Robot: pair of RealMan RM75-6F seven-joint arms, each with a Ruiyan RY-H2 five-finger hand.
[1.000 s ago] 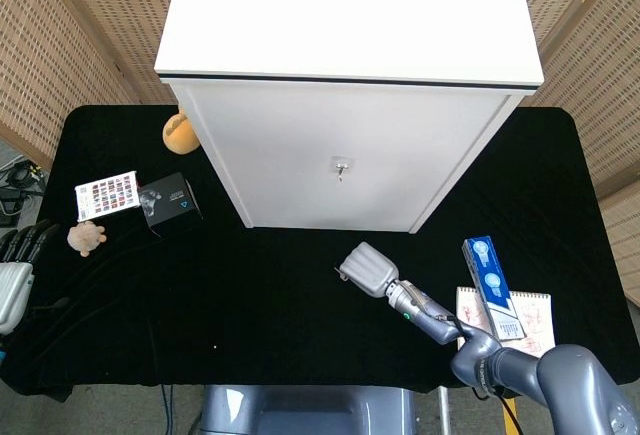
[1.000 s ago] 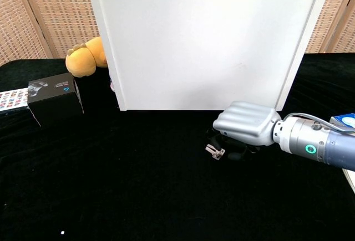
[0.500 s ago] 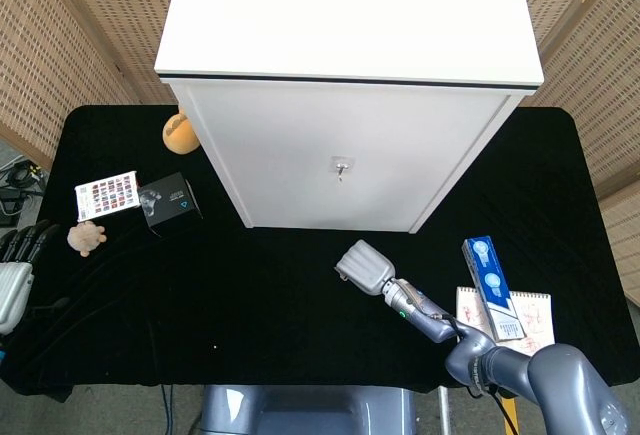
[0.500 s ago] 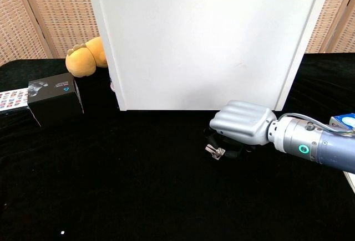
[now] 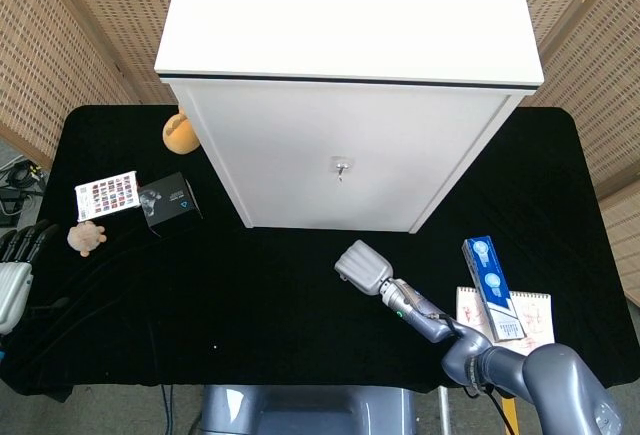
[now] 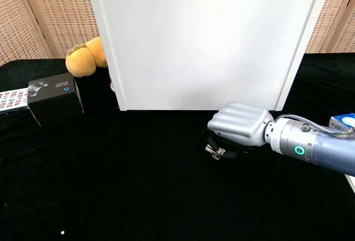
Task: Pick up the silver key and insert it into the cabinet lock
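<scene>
Silver and small, the key (image 6: 215, 152) sits pinched under the curled fingers of my right robot hand (image 6: 239, 126), low over the black cloth table (image 6: 111, 185), just in front of the smooth white cabinet (image 6: 205, 41). My left robot hand (image 5: 14, 273) rests idle far left of the cabinet; its fingers are unclear.

The right hand (image 6: 239, 123) has a smooth silver-grey ribbed shell over dark fingers. Behind it, away from the white cabinet (image 5: 345, 85), sits a pale metal wrist collar with 1 green ring light, a thin cable looping above, then a blue-grey rounded arm. The left hand (image 5: 14, 265) is black-fingered with a silver shell.
</scene>
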